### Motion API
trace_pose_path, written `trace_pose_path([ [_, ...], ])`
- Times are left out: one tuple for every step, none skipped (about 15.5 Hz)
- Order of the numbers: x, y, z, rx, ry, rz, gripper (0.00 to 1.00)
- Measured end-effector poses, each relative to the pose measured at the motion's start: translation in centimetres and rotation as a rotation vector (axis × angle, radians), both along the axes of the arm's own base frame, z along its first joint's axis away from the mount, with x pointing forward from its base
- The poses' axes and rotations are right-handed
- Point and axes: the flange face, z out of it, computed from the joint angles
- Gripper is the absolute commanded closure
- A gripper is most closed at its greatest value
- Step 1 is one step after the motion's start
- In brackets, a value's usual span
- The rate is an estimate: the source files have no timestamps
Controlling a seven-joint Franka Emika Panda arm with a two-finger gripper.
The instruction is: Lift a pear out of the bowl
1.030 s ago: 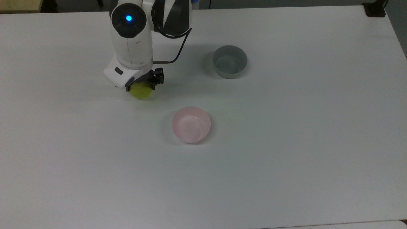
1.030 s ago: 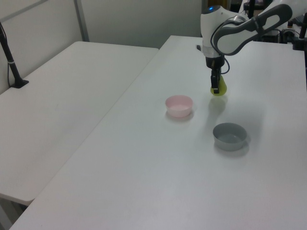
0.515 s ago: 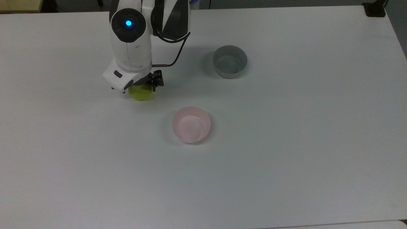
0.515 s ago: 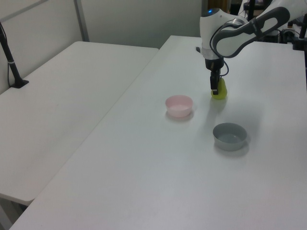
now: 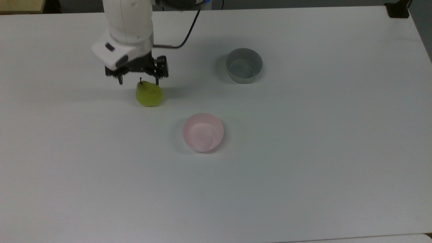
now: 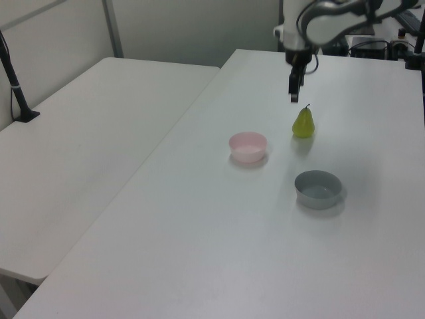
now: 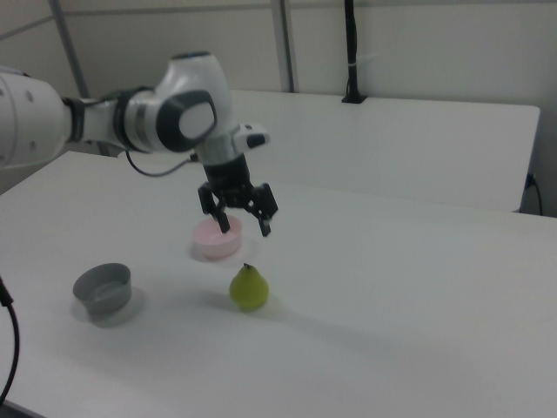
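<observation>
While our gripper (image 7: 242, 222) is hanging with its fingers spread wide and holding nothing, the pear (image 7: 248, 288) is standing upright on the white table (image 5: 303, 168) just below it, stem up, clear of both fingers. We are seeing the pink bowl (image 5: 203, 132) sitting empty near the gripper, and the grey bowl (image 5: 244, 65) farther off.

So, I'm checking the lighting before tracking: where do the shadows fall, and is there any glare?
Top view: soft shadows lie to the top view's left of the grey bowl and pink bowl. Right view: the pear casts a faint shadow to the right view's right. Left view: a dim shadow sits by the pear; no strong glare on the table.
</observation>
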Motion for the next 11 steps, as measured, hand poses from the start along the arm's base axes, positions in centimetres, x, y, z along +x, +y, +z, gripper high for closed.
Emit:
trace_pose_path([
  [-0.7,0.1,2.0,0.011,-0.002,-0.022,0.0],
  [-1.4,0.2,3.6,0.026,-0.003,-0.04,0.0],
  [-2.0,0.2,4.9,0.042,-0.001,-0.051,0.0],
  [-2.7,0.3,6.0,0.053,0.001,-0.057,0.0],
  [-3.1,0.3,6.8,0.059,0.003,-0.061,0.0],
  [-3.5,0.3,7.4,0.062,0.005,-0.063,0.0],
  [-3.9,0.2,8.0,0.063,0.005,-0.067,0.0],
  [-4.3,0.1,8.4,0.065,0.01,-0.073,0.0],
  [-4.6,0.0,8.7,0.067,0.02,-0.077,0.0],
  [-4.9,-0.1,8.9,0.068,0.026,-0.08,0.0],
  [-5.2,-0.3,9.3,0.069,0.026,-0.084,0.0],
])
